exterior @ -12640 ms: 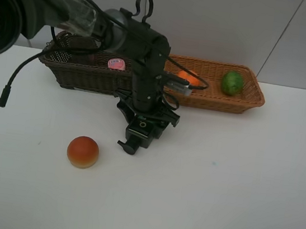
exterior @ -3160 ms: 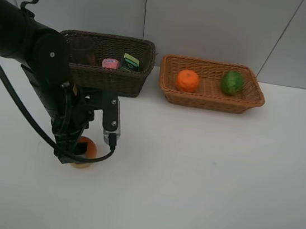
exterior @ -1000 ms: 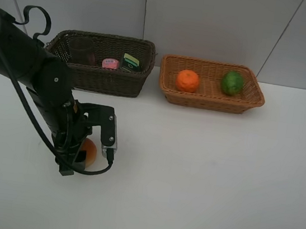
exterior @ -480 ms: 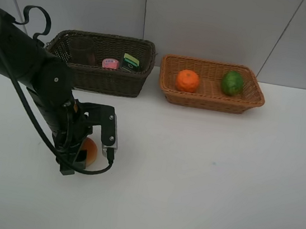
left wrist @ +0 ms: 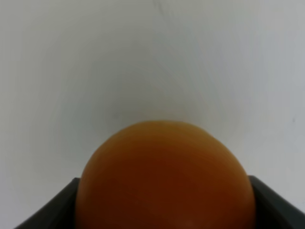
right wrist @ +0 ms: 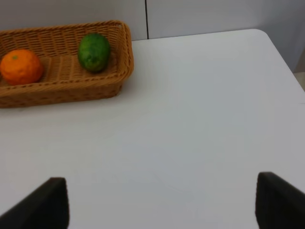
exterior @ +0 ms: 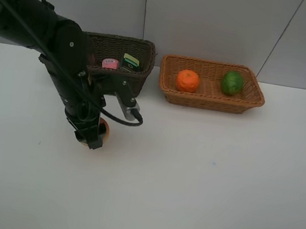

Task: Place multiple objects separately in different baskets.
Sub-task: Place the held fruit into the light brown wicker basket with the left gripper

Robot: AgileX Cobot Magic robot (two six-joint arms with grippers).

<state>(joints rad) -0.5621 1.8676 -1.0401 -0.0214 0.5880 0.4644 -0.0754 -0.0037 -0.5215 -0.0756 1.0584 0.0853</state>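
Nothing readable here, honestly. The pink tube [exterior: 110, 63] and the green bottle [exterior: 130, 62] in the dark basket [exterior: 140, 79] by the desk's back edge each seem to carry a label patch, but it's way too small and blurry to make out any letters or numbers.

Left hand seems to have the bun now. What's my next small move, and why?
Probably carry the bun up and toward the dark basket. The left hand is shut on it, the pink tube and green bottle already lie there, and the basket's rim stands on the direct path, so raise it over that rim.
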